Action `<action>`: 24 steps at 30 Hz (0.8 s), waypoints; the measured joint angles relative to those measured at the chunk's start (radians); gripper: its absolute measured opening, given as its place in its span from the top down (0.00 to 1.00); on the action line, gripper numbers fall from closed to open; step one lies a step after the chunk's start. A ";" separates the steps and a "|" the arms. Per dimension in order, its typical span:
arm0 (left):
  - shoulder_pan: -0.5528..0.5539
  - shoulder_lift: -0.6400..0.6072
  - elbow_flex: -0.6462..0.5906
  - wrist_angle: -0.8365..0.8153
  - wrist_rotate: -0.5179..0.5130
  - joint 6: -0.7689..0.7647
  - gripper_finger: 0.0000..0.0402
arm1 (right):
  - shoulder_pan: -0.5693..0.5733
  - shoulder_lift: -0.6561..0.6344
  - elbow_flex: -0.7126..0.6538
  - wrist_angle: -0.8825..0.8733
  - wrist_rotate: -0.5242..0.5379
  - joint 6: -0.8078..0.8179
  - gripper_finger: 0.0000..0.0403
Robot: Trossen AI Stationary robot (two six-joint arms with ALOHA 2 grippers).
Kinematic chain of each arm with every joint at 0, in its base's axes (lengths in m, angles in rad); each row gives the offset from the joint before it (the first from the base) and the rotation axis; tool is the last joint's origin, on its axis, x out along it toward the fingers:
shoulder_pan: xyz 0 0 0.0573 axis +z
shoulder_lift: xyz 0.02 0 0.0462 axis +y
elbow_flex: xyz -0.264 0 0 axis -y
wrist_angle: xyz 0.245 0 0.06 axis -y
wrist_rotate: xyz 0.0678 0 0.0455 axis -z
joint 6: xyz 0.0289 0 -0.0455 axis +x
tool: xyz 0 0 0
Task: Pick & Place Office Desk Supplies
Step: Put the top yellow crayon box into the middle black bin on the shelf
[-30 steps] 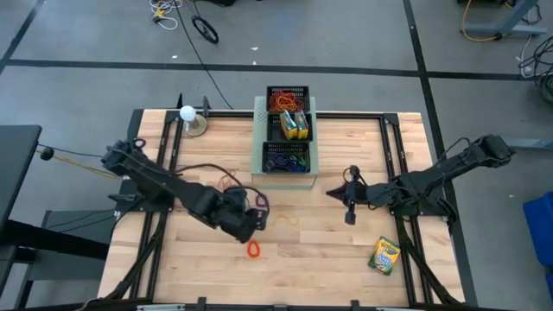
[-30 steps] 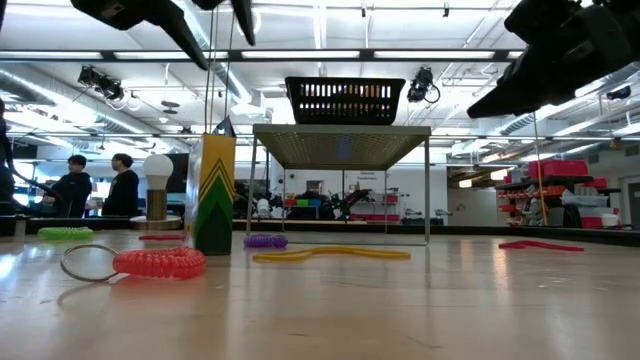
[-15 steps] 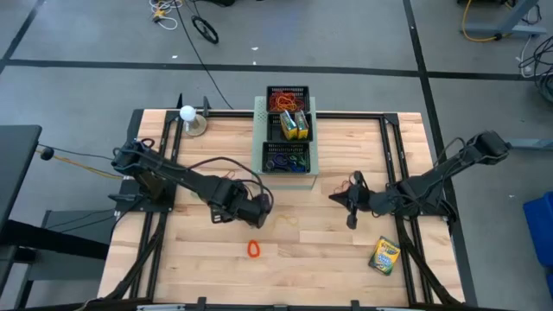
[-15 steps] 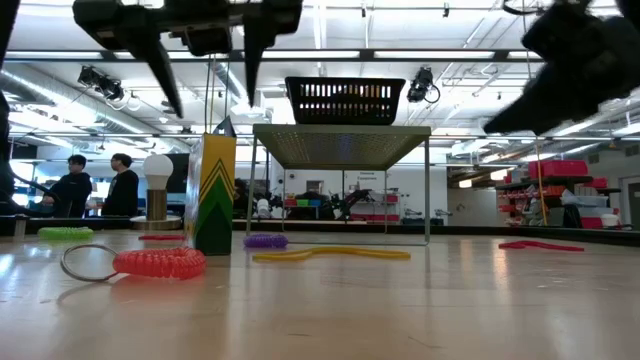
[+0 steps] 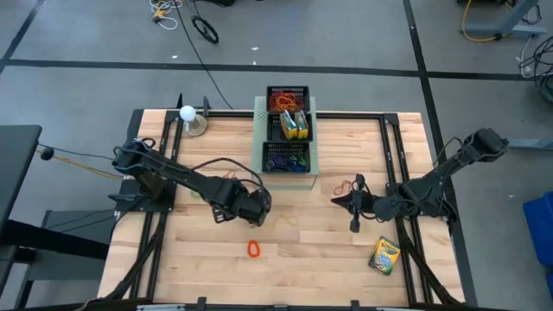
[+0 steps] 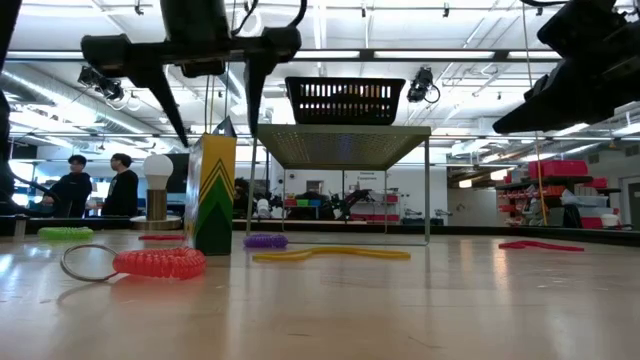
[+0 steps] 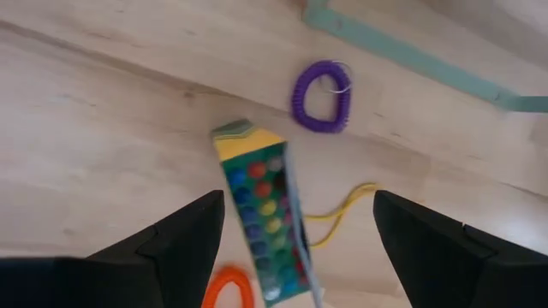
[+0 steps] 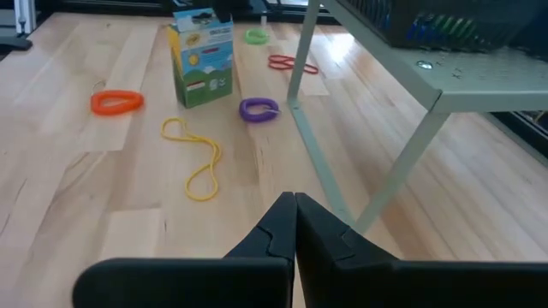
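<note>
The desk carries the pale-green perforated stand at its far middle, with black mesh trays on top. My left claw hangs spread wide directly above the upright crayon box, which stands mid-desk, long axis vertical, peaked top facing up. I judge the carton light, stiff, crushable; grip its two broad faces near mid-height. A second crayon box lies flat near the right front corner. My right claw is pressed shut, holding nothing, right of centre. Purple loop, yellow loop and orange loop lie near the carton: soft, limp, slippery.
</note>
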 joint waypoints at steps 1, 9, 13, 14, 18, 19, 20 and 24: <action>0.000 0.000 -0.005 0.000 0.010 0.001 0.24 | 0.000 0.000 0.000 0.002 0.000 -0.005 0.98; 0.012 0.052 -0.014 0.030 0.058 0.025 0.29 | 0.000 0.000 0.000 0.032 0.000 -0.024 0.98; 0.012 0.058 -0.014 0.049 0.081 0.049 0.35 | 0.000 0.000 0.000 0.033 -0.001 -0.024 0.98; 0.010 0.058 -0.014 0.044 0.095 0.049 0.37 | 0.001 0.000 0.000 0.033 -0.001 -0.024 0.98; -0.002 0.059 -0.014 0.030 0.134 0.049 0.49 | 0.012 0.000 0.000 0.033 -0.001 -0.025 0.98; -0.003 0.059 -0.014 0.027 0.136 0.049 0.52 | 0.015 0.000 0.000 0.033 -0.001 -0.028 0.98; -0.003 0.059 -0.014 0.024 0.136 0.049 0.56 | 0.016 0.000 0.000 0.033 -0.001 -0.028 0.98; -0.002 0.059 -0.013 0.018 0.140 0.090 0.66 | 0.016 0.000 0.000 0.033 -0.001 -0.037 0.98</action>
